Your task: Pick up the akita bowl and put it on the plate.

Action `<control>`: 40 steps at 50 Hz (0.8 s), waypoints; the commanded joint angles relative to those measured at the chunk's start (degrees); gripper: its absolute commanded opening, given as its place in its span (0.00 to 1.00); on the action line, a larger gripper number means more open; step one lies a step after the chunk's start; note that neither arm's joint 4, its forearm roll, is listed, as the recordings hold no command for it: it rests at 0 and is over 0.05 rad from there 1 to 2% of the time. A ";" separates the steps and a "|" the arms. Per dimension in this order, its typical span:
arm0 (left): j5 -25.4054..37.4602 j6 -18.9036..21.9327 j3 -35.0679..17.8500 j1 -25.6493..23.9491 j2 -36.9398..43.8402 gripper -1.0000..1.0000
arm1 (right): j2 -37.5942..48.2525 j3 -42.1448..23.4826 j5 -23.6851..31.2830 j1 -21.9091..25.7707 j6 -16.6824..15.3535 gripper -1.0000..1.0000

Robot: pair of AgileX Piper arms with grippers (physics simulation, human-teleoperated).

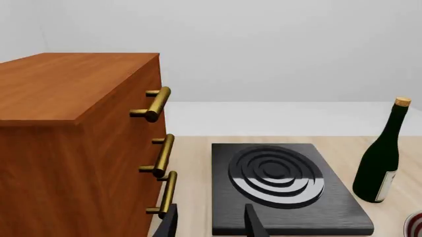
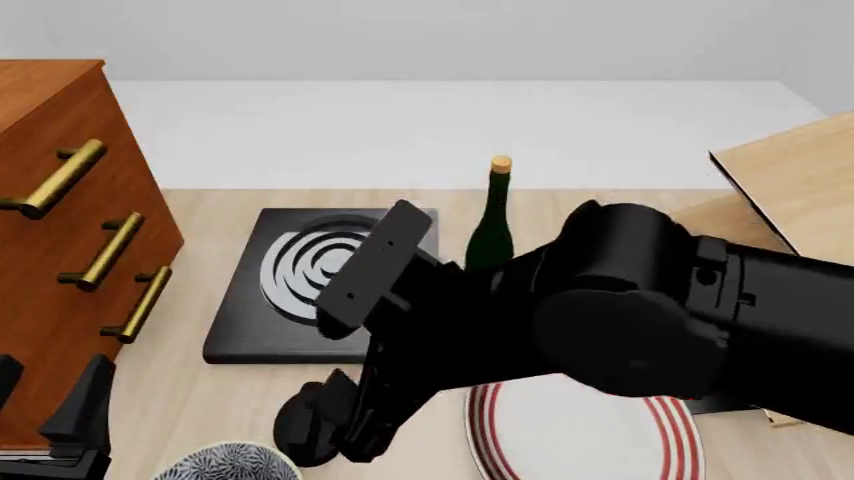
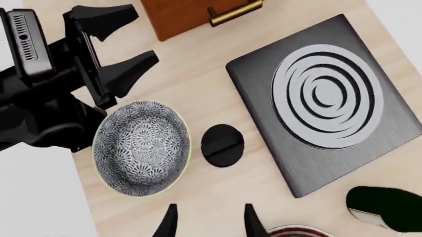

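The akita bowl (image 3: 141, 148) sits on the surface just beside the small black knob (image 3: 222, 145), untouched. The right gripper (image 3: 207, 219) hovers above it, fingers apart and empty; the left gripper (image 3: 115, 39) is likewise open. Lift and placement on the plate (image 2: 587, 430) remain.

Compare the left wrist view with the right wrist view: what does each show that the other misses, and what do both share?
Only the left wrist view shows the wine bottle's corked neck and three brass drawer handles. Only the right wrist view shows the akita bowl, a small black knob and the open left gripper. Both show the black ringed slab, the wooden cabinet and a sliver of the plate.
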 commanded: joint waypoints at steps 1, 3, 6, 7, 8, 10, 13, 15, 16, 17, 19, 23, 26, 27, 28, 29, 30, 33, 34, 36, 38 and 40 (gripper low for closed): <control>0.00 -0.01 0.00 -0.01 -0.01 1.00 | 5.24 -0.82 -3.67 2.47 1.79 1.00; 0.00 0.01 0.00 0.01 -0.01 1.00 | 5.41 -1.05 -4.45 2.94 3.49 1.00; 0.00 0.01 0.00 0.00 -0.01 1.00 | 6.03 -0.57 -5.59 2.58 3.18 1.00; 0.00 0.00 0.00 -0.01 -0.02 1.00 | 6.24 -0.07 -6.37 2.64 3.10 1.00; 0.00 0.00 0.00 0.00 0.00 1.00 | 6.29 0.12 -6.63 2.73 3.28 1.00; 0.00 0.00 0.00 0.00 0.01 1.00 | 6.78 1.33 -8.49 2.91 4.77 1.00; 0.00 0.02 0.00 0.00 0.00 1.00 | 7.73 2.97 -10.58 3.03 5.02 1.00; 0.00 0.01 0.00 0.00 -0.01 1.00 | 8.39 3.49 -11.36 2.92 5.04 1.00; 0.00 -0.01 0.00 0.00 0.01 1.00 | 8.68 3.66 -11.68 3.03 5.13 1.00; 0.00 0.00 0.00 -0.01 0.02 1.00 | 8.90 3.89 -12.12 3.23 5.91 1.00; 0.00 -0.01 0.00 0.00 0.01 1.00 | 9.11 3.98 -12.42 3.31 6.12 1.00; 0.00 0.00 0.00 0.00 0.01 1.00 | 12.27 4.10 -13.84 2.83 4.86 1.00; 0.00 0.00 0.00 0.00 0.00 1.00 | 13.20 4.14 -14.43 2.78 4.92 1.00; 0.00 0.00 0.00 0.00 0.00 1.00 | 13.69 4.03 -14.59 2.48 4.67 1.00; 0.00 0.00 0.00 0.00 0.00 1.00 | 14.03 3.88 -14.64 2.38 4.26 1.00; 0.00 0.01 0.00 0.00 -0.01 1.00 | 14.30 3.93 -14.89 2.32 4.24 1.00; 0.00 0.00 0.00 0.01 0.00 1.00 | 14.68 3.80 -15.07 2.48 4.60 1.00; 0.00 0.01 0.00 -0.01 -0.01 1.00 | 15.45 3.09 -15.08 2.88 4.77 1.00; 0.00 0.00 0.00 0.00 0.00 1.00 | 15.56 2.92 -15.03 2.95 4.92 1.00; 0.00 -0.01 0.00 0.01 0.00 1.00 | 15.86 2.54 -15.03 2.97 4.99 1.00; 0.00 0.00 0.00 0.00 0.00 1.00 | 16.31 2.41 -15.37 3.10 5.17 1.00; 0.00 0.00 0.00 0.00 0.00 1.00 | 16.69 2.40 -15.71 3.20 5.42 1.00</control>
